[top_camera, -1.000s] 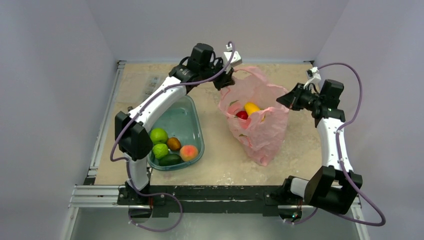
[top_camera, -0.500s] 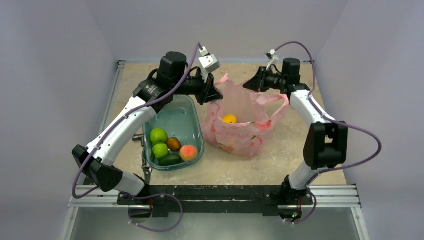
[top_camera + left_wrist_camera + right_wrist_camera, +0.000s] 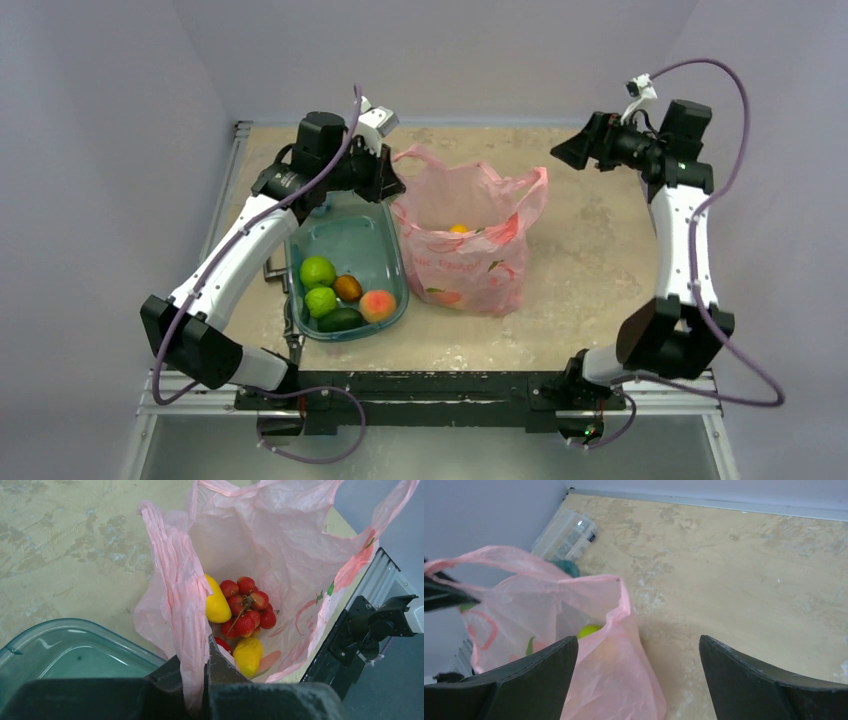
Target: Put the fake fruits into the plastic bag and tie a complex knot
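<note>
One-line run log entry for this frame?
left fingers: shut on plastic bag | right fingers: open, off bag | tub: five fruits inside | knot: none

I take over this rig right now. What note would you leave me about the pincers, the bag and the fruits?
The left pincer is shut on the top edge of the plastic bag, holding it up beside the tub.
The right pincer is open and empty, off to the bag's right, not touching it.
Done: the bag stands open with a red berry cluster and yellow fruits inside.
Left: five fruits lie in the tub and must go in; then tie the handles. No knot yet.
</note>
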`<action>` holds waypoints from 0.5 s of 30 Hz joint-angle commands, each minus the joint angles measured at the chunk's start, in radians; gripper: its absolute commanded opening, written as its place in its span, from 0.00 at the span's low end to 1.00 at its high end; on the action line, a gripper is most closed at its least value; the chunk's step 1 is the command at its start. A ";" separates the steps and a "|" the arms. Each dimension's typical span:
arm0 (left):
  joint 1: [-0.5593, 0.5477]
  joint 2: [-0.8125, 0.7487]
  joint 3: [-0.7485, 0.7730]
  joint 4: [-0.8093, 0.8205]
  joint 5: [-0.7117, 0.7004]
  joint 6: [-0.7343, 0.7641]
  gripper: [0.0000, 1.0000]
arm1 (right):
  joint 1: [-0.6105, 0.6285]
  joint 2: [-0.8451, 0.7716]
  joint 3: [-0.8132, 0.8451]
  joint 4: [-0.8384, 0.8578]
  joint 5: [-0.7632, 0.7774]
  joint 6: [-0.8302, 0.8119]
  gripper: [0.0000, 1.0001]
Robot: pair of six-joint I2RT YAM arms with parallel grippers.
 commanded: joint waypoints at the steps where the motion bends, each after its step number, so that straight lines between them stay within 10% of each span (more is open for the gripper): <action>1: -0.004 -0.047 -0.011 0.053 0.004 -0.006 0.00 | 0.021 -0.272 -0.056 -0.264 -0.046 -0.139 0.95; 10: -0.006 -0.118 -0.088 0.104 0.053 0.025 0.00 | 0.074 -0.470 -0.279 -0.176 -0.015 -0.053 0.98; 15: -0.004 -0.207 -0.174 0.113 0.081 0.081 0.02 | 0.130 -0.465 -0.312 -0.036 -0.012 0.008 0.61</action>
